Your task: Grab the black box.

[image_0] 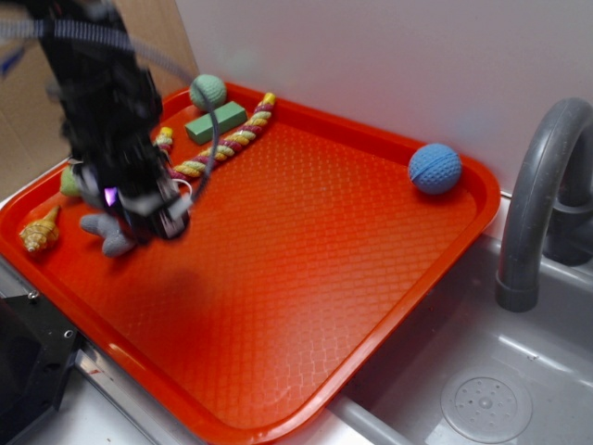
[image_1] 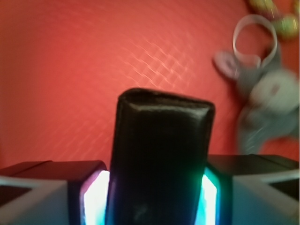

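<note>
Black box (image_1: 161, 159) clamped upright between the two fingers of the end effector (image_1: 157, 197), above the red tray (image_0: 306, 278). Grey plush toy (image_1: 265, 103) lies at its 2 o'clock in the wrist view; the blue ball (image_0: 435, 168) sits well apart at the tray's far corner.

Exterior view: we look down at an angle from above and in front, far enough to take in the whole red tray (image_0: 371, 278) and the sink (image_0: 519, 389) beside it.
Wrist view: we sit just behind the jaws, facing down, very near the tray (image_1: 70, 70).
Shared: both views show the tray's textured floor and the grey plush toy (image_0: 109, 234) (image_1: 267, 103).
</note>
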### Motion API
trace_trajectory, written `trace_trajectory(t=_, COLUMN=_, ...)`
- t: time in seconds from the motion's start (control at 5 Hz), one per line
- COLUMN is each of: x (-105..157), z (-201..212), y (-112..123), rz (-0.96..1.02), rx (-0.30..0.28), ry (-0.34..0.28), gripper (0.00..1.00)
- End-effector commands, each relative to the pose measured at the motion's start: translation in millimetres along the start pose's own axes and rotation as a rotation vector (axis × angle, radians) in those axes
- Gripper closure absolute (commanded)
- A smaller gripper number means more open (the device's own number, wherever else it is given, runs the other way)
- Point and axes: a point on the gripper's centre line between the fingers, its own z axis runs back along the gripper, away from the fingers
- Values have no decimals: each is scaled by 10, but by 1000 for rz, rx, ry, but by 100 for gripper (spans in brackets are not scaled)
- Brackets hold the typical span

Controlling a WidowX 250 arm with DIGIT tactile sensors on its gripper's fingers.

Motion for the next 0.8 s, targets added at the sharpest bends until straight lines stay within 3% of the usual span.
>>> trace_trajectory(t=0.0, x=16, z=1168, y=441, rz=-236, rx=-37, ry=-36, gripper=100)
trace_trajectory(t=0.2, x=-20, z=1377, y=372, rz=-181, rx=6, ry=-57, gripper=100)
trace_trajectory(t=0.4, x=33, z=1313, y=262, rz=-192, rx=57, ry=-54, gripper=100)
trace_trajectory(t=0.6, x=58, z=1231, y=276, rz=-163, rx=48, ry=-55, gripper=100)
